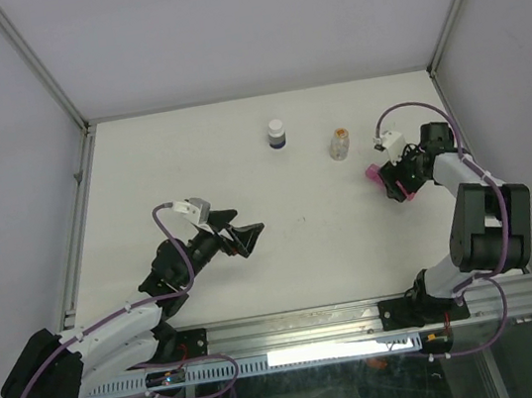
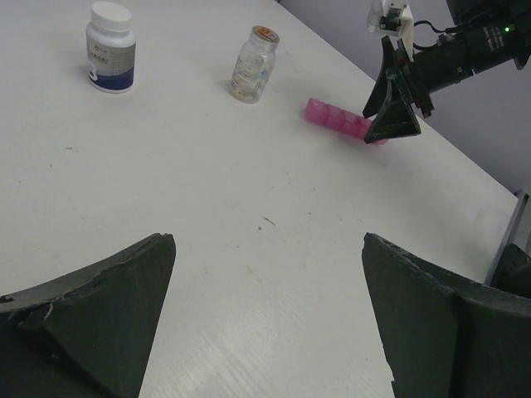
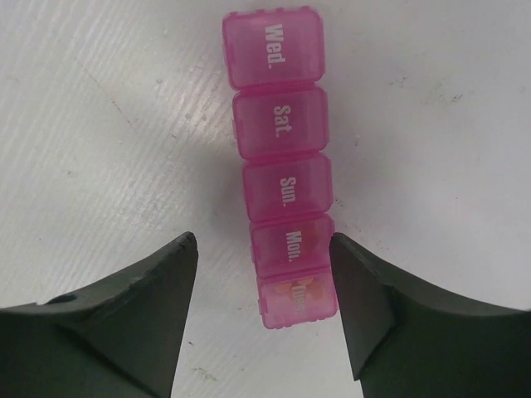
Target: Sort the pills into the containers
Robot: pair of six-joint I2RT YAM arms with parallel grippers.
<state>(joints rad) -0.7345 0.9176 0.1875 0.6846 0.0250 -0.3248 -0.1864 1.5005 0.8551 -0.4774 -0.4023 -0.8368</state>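
The pink translucent pill organizer (image 3: 282,157) lies flat on the white table, a row of several day-labelled compartments with lids shut. Orange pills (image 3: 292,297) show through the "Tues." end compartment. My right gripper (image 3: 264,242) is open and straddles the strip's near end; its right finger (image 3: 365,290) is against the strip's edge and the left finger stands apart. In the top view the strip (image 1: 373,173) peeks out by the right gripper (image 1: 396,184). My left gripper (image 1: 239,235) is open and empty over bare table (image 2: 268,240), far from the strip (image 2: 336,118).
A clear vial with an orange cap (image 1: 340,143) (image 2: 254,64) and a white bottle with a white cap (image 1: 277,134) (image 2: 111,47) stand upright at the back of the table. Metal frame rails border the table (image 1: 192,170).
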